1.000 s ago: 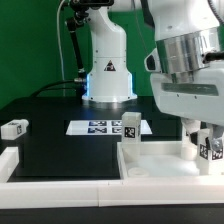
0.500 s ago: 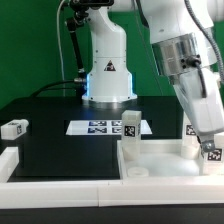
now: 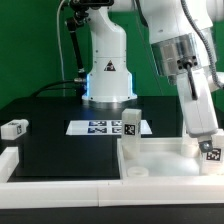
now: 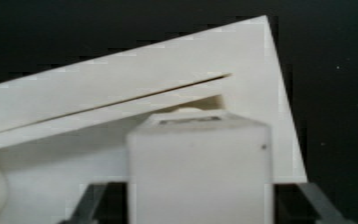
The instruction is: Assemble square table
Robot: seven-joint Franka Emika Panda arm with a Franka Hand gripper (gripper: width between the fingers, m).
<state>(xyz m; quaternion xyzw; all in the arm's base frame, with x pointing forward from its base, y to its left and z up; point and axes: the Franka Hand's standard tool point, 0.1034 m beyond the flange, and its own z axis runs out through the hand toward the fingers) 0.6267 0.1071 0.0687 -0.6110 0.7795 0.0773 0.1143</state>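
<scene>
Fingers (image 3: 208, 146) clamped on a white tagged leg (image 4: 195, 165), held upright at a corner of the square tabletop (image 3: 160, 158), on the exterior view's right. Tabletop rests on the black counter (image 3: 60, 150). Another leg (image 3: 129, 128) stands at its far corner; a loose leg (image 3: 14, 128) lies well apart, exterior view's left.

leg (image 3: 14, 128) exterior-view left | marker board (image 3: 100, 127) behind tabletop (image 3: 160, 158)
</scene>
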